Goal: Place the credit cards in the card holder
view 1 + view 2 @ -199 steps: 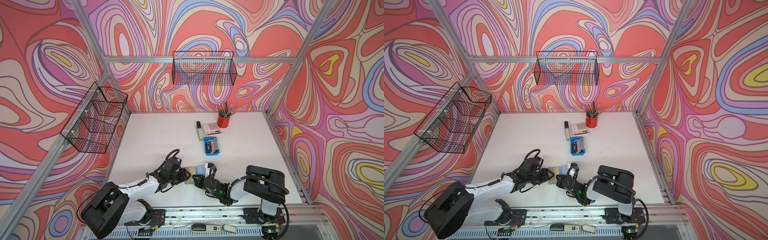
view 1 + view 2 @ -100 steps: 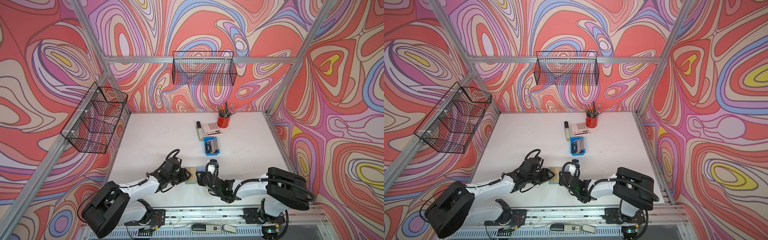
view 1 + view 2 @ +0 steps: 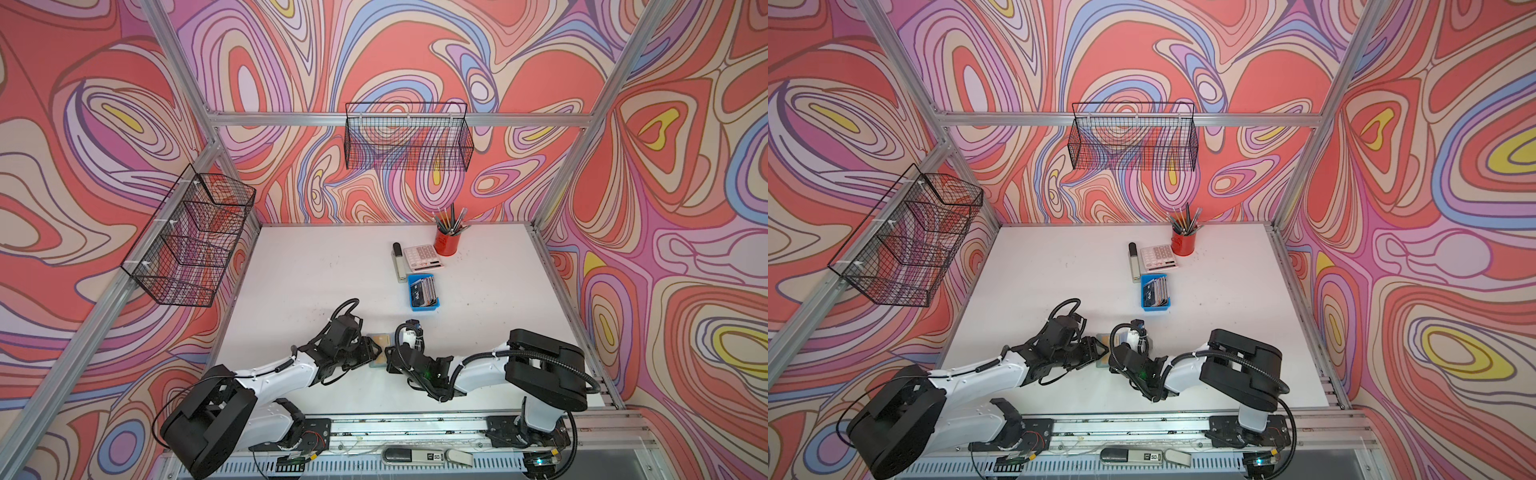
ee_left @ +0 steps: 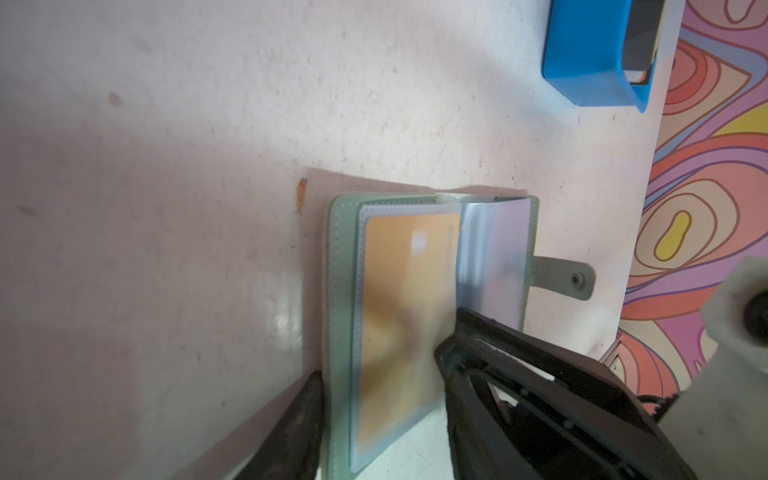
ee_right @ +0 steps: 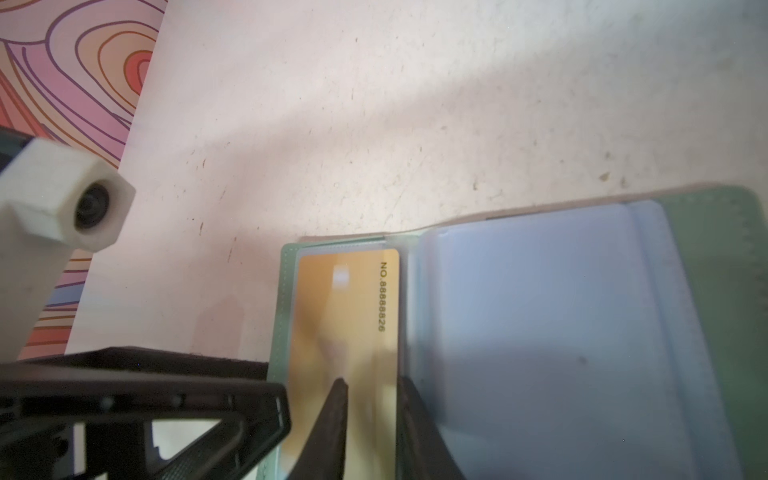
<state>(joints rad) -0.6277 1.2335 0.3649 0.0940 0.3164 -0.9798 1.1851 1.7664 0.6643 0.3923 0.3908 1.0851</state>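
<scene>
Near the front, the left gripper [image 4: 382, 353] has its jaws half apart astride the left leaf of the spread card holder [image 4: 337, 291], grip unclear. The right gripper [image 5: 372, 386], narrowly parted, holds nothing above the sleeved yellow-gold card [image 5: 332, 316]. Farther back, other credit cards [image 3: 424, 287] sit in the blue tray [image 3: 424, 308].

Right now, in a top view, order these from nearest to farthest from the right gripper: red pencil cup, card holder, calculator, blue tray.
From the right gripper:
1. card holder, right at it
2. blue tray, behind it
3. calculator, farther back
4. red pencil cup, rear right
</scene>
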